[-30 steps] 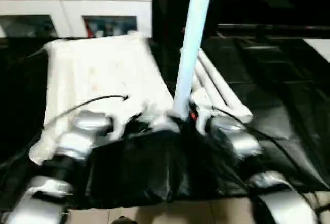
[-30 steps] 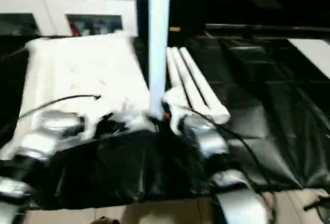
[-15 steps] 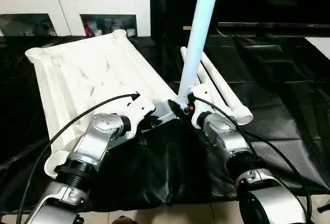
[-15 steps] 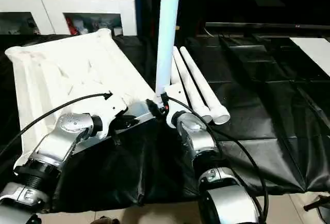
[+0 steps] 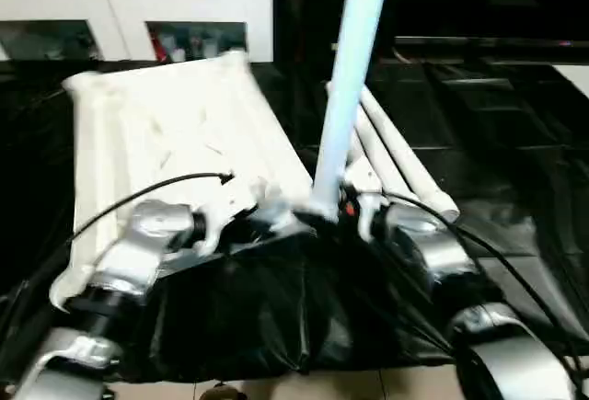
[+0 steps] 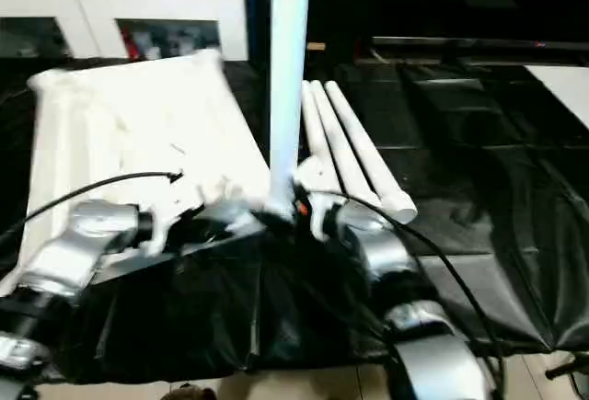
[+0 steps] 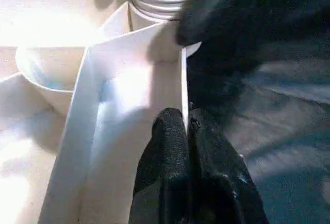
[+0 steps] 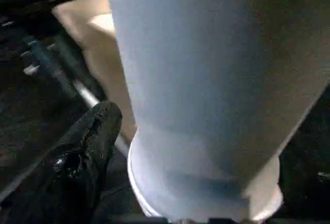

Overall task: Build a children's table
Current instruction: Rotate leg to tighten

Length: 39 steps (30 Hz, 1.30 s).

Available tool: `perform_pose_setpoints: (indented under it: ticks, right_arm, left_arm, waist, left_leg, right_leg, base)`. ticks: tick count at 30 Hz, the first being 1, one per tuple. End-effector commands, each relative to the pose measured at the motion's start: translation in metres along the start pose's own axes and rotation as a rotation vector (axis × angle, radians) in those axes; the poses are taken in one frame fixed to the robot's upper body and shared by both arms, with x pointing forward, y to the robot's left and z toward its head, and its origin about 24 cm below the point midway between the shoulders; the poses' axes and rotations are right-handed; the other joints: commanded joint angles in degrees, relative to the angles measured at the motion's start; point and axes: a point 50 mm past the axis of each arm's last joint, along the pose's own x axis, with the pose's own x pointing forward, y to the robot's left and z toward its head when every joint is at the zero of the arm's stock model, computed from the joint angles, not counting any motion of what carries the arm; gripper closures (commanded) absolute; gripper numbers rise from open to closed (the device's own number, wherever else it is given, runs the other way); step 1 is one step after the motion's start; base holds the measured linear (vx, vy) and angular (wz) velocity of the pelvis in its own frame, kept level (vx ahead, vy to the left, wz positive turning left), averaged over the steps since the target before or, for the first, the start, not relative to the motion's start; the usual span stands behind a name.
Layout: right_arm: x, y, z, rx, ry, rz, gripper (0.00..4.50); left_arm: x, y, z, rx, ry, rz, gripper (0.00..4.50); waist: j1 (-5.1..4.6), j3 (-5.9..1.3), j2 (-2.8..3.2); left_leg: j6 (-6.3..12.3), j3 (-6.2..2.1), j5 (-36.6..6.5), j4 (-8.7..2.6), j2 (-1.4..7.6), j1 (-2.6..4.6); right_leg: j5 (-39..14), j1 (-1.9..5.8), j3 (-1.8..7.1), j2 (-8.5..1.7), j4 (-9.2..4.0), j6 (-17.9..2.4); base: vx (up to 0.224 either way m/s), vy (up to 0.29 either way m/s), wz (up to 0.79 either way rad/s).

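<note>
1. While the upright leg (image 5: pixel 348 69) stands in the near right corner socket of the upturned table top (image 5: pixel 175 133), the right gripper (image 5: pixel 354 209) sits at its base with fingers spread wide on either side of the tube, apparently not clamping it. If the leg is only partly seated, I judge it could lean or topple once nothing steadies it.
2. Pinched shut on a thin rib of the table top's underside beside that socket, the left gripper (image 7: pixel 186 136) is all that braces the top. A slip off that narrow edge would let the top slide on the black sheet (image 5: pixel 497 124).
3. Just beside the right arm lie three spare legs (image 5: pixel 396 152); a careless swing could set them rolling.
4. How deep the leg sits in the socket, I cannot tell.
</note>
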Motion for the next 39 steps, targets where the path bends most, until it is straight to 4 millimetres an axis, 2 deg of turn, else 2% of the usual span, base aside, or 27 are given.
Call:
perform_pose_setpoints:
  ticks: [1, 2, 5, 10, 15, 17, 19, 20, 21, 22, 23, 24, 25, 26, 27, 28, 30, 32, 34, 36, 37, 39]
  right_arm:
    - [0.014, 0.019, -0.003, 0.001, 0.025, 0.162, 0.67]
    - [0.010, 0.024, -0.005, -0.002, 0.051, 0.237, 0.67]
    - [0.006, 0.027, -0.007, -0.001, 0.072, 0.299, 0.92]
    - [0.005, 0.029, -0.006, 0.009, 0.079, 0.331, 1.34]
    - [0.010, 0.032, -0.006, 0.043, 0.062, 0.306, 1.63]
    - [0.015, 0.030, -0.007, 0.065, 0.052, 0.225, 1.64]
    - [0.020, 0.026, -0.008, 0.065, 0.052, 0.143, 1.66]
    - [0.025, 0.022, -0.009, 0.070, 0.057, 0.034, 1.67]
    - [0.026, 0.021, -0.010, 0.073, 0.058, 0.021, 1.67]
    - [0.033, 0.015, -0.012, 0.110, 0.065, -0.132, 1.67]
    - [0.033, 0.015, -0.012, 0.110, 0.065, -0.132, 1.67]
    - [0.041, 0.010, -0.014, 0.189, 0.065, -0.287, 1.67]
    - [0.042, 0.010, -0.014, 0.191, 0.065, -0.292, 1.68]
    - [0.048, 0.011, -0.014, 0.228, 0.065, -0.355, 1.68]
    - [0.050, 0.011, -0.014, 0.232, 0.065, -0.363, 1.68]
    - [0.057, 0.013, -0.011, 0.253, 0.055, -0.419, 1.68]
    - [0.059, 0.013, -0.011, 0.260, 0.053, -0.435, 1.68]
    - [0.064, 0.017, -0.005, 0.260, 0.016, -0.402, 1.68]
    - [0.067, 0.018, -0.001, 0.263, -0.011, -0.390, 1.13]
    - [0.067, 0.017, 0.000, 0.260, -0.020, -0.384, 0.97]
    - [0.064, 0.015, 0.002, 0.244, -0.033, -0.370, 0.89]
    - [0.062, 0.013, 0.003, 0.220, -0.038, -0.362, 0.83]
  left_arm:
    - [0.012, -0.005, 0.012, 0.051, -0.034, -0.078, 4.50]
    - [0.008, -0.003, 0.012, 0.053, -0.027, -0.114, 4.50]
    - [0.004, -0.003, 0.011, 0.061, -0.012, -0.157, 4.50]
    - [0.000, -0.002, 0.009, 0.062, 0.003, -0.194, 4.50]
    - [0.002, -0.003, 0.008, 0.050, -0.006, -0.190, 4.50]
    - [0.005, -0.003, 0.007, 0.029, -0.012, -0.158, 4.50]
    - [0.007, -0.001, 0.007, 0.008, -0.004, -0.112, 4.50]
    - [0.010, 0.003, 0.007, -0.018, 0.002, -0.046, 4.50]
    - [0.011, 0.003, 0.007, -0.022, 0.001, -0.038, 4.50]
    - [0.015, 0.009, 0.009, -0.054, -0.002, 0.056, 4.50]
    - [0.015, 0.009, 0.009, -0.054, -0.002, 0.056, 4.50]
    - [0.020, 0.016, 0.012, -0.095, 0.011, 0.192, 4.50]
    - [0.020, 0.016, 0.013, -0.097, 0.011, 0.198, 4.50]
    - [0.024, 0.019, 0.018, -0.136, -0.003, 0.292, 4.50]
    - [0.025, 0.019, 0.019, -0.143, -0.006, 0.306, 4.50]
    - [0.030, 0.017, 0.024, -0.166, -0.022, 0.360, 4.50]
    - [0.031, 0.016, 0.025, -0.164, -0.022, 0.366, 4.50]
    - [0.035, 0.010, 0.027, -0.168, -0.033, 0.360, 4.50]
    - [0.038, 0.006, 0.029, -0.172, -0.048, 0.346, 4.50]
    - [0.039, 0.004, 0.029, -0.166, -0.051, 0.329, 4.50]
    - [0.039, 0.000, 0.029, -0.149, -0.058, 0.289, 4.50]
    - [0.038, -0.001, 0.030, -0.128, -0.074, 0.260, 4.50]
  waist:
    - [0.15, -3.45, 0.54]
    - [0.35, -3.32, 0.29]
    - [0.77, -3.34, 0.41]
    - [0.87, -3.27, 0.32]
    - [0.91, -3.36, 0.26]
    - [0.90, -3.32, 0.18]
    - [0.65, -3.19, 0.19]
    - [0.44, -3.05, 0.13]
    - [0.08, -2.93, 0.10]
    - [-0.18, -2.80, 0.02]
    - [-0.43, -2.64, 0.06]
    - [-0.60, -2.63, 0.07]
    - [-1.01, -2.60, 0.09]
    - [-1.15, -2.48, 0.04]
    - [-1.37, -2.38, -0.03]
    - [-1.21, -2.50, 0.03]
    - [-1.20, -2.63, -0.03]
    - [-1.09, -2.84, -0.01]
    - [-1.15, -2.95, -0.04]
    - [-1.04, -3.11, -0.02]
    - [-0.97, -3.27, -0.33]
    - [-0.98, -3.32, -0.16]
  left_leg:
    - [0.44, -0.65, -17.0, -3.95, 2.04, 1.59]
    - [0.15, -0.63, -18.0, -4.03, 1.99, 1.70]
    - [-0.18, -0.70, -18.5, -4.12, 2.16, 1.74]
    - [-0.93, -0.79, -19.3, -4.30, 2.18, 1.79]
    - [-1.09, -0.80, -18.1, -4.25, 2.19, 1.71]
    - [-1.02, -0.78, -17.7, -4.26, 2.16, 1.67]
    - [-1.70, -0.82, -19.1, -4.41, 2.15, 1.74]
    - [-2.30, -1.01, -20.6, -4.53, 2.09, 1.80]
    - [-2.98, -1.21, -21.7, -4.66, 1.97, 1.79]
    - [-3.68, -1.37, -23.0, -4.77, 1.98, 1.94]
    - [-4.00, -1.43, -24.2, -4.79, 1.91, 2.04]
    - [-4.13, -1.77, -26.1, -4.77, 1.82, 2.23]
    - [-4.56, -1.70, -26.3, -4.81, 1.92, 2.14]
    - [-4.76, -1.98, -27.7, -4.89, 1.79, 2.44]
    - [-4.66, -1.96, -28.9, -4.79, 1.76, 2.65]
    - [-4.26, -2.04, -29.0, -4.73, 1.72, 2.66]
    - [-3.84, -2.08, -28.4, -4.78, 1.68, 2.44]
    - [-3.24, -1.82, -26.8, -4.85, 1.67, 2.13]
    - [-2.87, -1.72, -25.1, -4.89, 1.74, 1.72]
    - [-2.39, -1.43, -23.2, -4.74, 1.66, 1.77]
    - [-1.89, -1.36, -21.5, -4.64, 1.64, 1.57]
    - [-1.37, -1.27, -19.6, -4.61, 1.59, 1.34]
  right_leg:
    - [-7.3, 2.11, 1.59, -2.39, -3.48, -14.1]
    - [-9.3, 2.06, 1.66, -2.35, -3.77, -13.6]
    - [-10.6, 1.99, 1.75, -2.55, -3.71, -13.1]
    - [-12.4, 1.87, 1.78, -2.65, -3.81, -13.0]
    - [-11.1, 1.94, 1.76, -2.72, -3.64, -13.2]
    - [-10.9, 1.90, 1.77, -2.73, -3.59, -13.2]
    - [-13.6, 1.68, 1.82, -2.89, -3.83, -12.7]
    - [-16.4, 1.58, 1.88, -3.11, -4.15, -12.2]
    - [-19.4, 1.58, 1.89, -3.22, -4.47, -11.4]
    - [-22.3, 1.37, 1.86, -3.28, -4.70, -10.5]
    - [-24.4, 1.15, 1.88, -3.31, -4.96, -10.1]
    - [-28.2, 1.18, 1.72, -3.50, -5.41, -8.9]
    - [-28.3, 1.08, 1.85, -3.46, -5.30, -8.8]
    - [-30.8, 0.92, 1.63, -3.35, -5.71, -7.9]
    - [-32.4, 0.60, 1.65, -3.33, -6.10, -7.1]
    - [-33.1, 0.62, 1.63, -3.41, -6.34, -6.4]
    - [-31.5, 0.65, 1.61, -3.29, -6.28, -6.3]
    - [-26.8, 0.78, 1.74, -2.91, -5.92, -6.8]
    - [-22.5, 1.16, 1.80, -2.81, -5.41, -7.8]
    - [-18.9, 1.18, 1.85, -2.56, -5.11, -8.7]
    - [-16.7, 1.52, 1.85, -2.63, -4.78, -9.3]
    - [-13.9, 1.74, 1.78, -2.58, -4.55, -10.0]
  base:
    - [0.000, 0.000, 0.00]
    - [0.000, 0.000, 0.00]
    - [0.000, 0.000, 0.00]
    - [0.000, 0.000, 0.00]
    - [0.000, 0.000, 0.00]
    - [0.000, 0.000, 0.00]
    - [0.000, 0.000, 0.00]
    - [0.000, 0.000, 0.00]
    - [0.000, 0.000, 0.00]
    - [0.000, 0.000, 0.00]
    - [0.000, 0.000, 0.00]
    - [0.000, 0.000, 0.00]
    - [0.000, 0.000, 0.00]
    - [0.000, 0.000, 0.00]
    - [0.000, 0.000, 0.00]
    - [0.000, 0.000, 0.00]
    - [0.000, 0.000, 0.00]
    - [0.000, 0.000, 0.00]
    - [0.000, 0.000, 0.00]
    - [0.000, 0.000, 0.00]
    - [0.000, 0.000, 0.00]
    - [0.000, 0.000, 0.00]
